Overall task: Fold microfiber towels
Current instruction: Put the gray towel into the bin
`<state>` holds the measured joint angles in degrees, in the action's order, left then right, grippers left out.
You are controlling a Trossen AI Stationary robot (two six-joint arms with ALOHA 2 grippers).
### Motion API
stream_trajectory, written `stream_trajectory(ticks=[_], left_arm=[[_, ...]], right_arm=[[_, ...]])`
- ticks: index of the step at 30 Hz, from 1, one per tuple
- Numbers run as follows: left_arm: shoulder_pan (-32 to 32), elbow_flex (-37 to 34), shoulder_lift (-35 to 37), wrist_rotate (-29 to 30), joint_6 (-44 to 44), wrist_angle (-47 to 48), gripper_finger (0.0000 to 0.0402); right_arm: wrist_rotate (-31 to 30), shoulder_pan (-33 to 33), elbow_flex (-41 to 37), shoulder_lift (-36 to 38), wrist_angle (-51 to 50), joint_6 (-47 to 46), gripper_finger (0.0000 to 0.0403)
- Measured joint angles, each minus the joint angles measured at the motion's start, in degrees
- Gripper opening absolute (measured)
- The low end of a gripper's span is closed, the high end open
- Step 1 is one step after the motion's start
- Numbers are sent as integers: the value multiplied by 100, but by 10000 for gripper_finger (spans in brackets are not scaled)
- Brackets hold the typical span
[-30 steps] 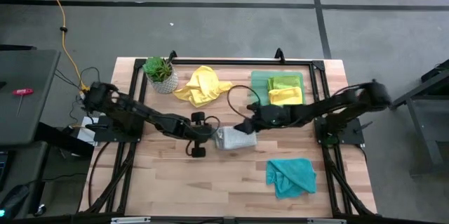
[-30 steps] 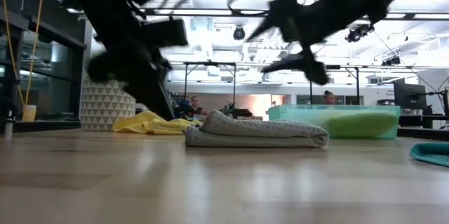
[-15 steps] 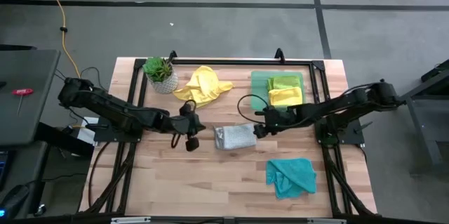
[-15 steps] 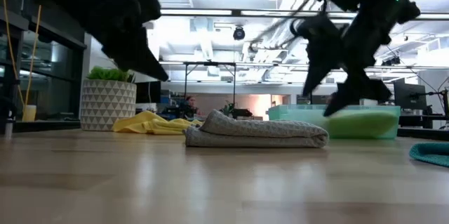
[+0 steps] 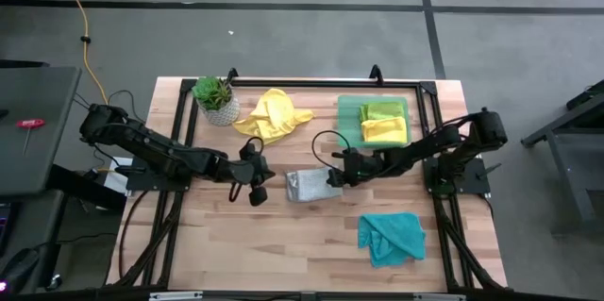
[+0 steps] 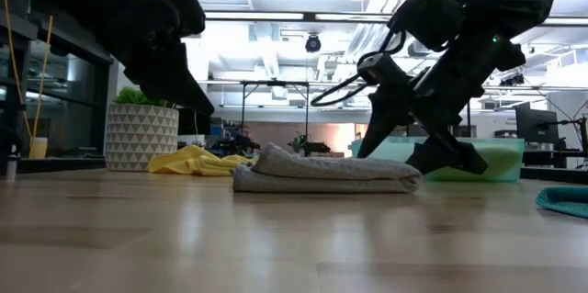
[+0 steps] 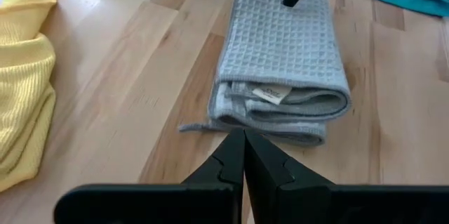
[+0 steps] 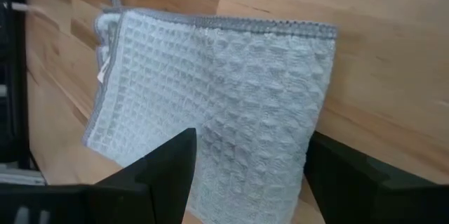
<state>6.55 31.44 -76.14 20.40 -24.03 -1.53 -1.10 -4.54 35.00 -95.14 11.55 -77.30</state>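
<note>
Overhead, the folded grey towel (image 5: pixel 309 186) lay at frame centre, the right gripper (image 5: pixel 334 177) at its right edge with fingers spread, probably to lift the towel toward the tray (image 5: pixel 374 112). In the low view, nothing was grasped. In the left wrist view, the left gripper (image 7: pixel 244 155) was clenched empty, just short of the towel.
</note>
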Motion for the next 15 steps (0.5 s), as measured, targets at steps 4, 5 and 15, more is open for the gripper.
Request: stream_trajectory(ticks=[4,5,15], left_arm=[[0,0,0,-2,0,1,0],[2,0,0,-2,2,2,0],[-20,344,844,-228,453,208,0]], right_arm=[[-89,-4,0,-10,19,-1,242],[-92,-4,0,-14,28,4,239],[-55,23,-21,144,-257,453,17]])
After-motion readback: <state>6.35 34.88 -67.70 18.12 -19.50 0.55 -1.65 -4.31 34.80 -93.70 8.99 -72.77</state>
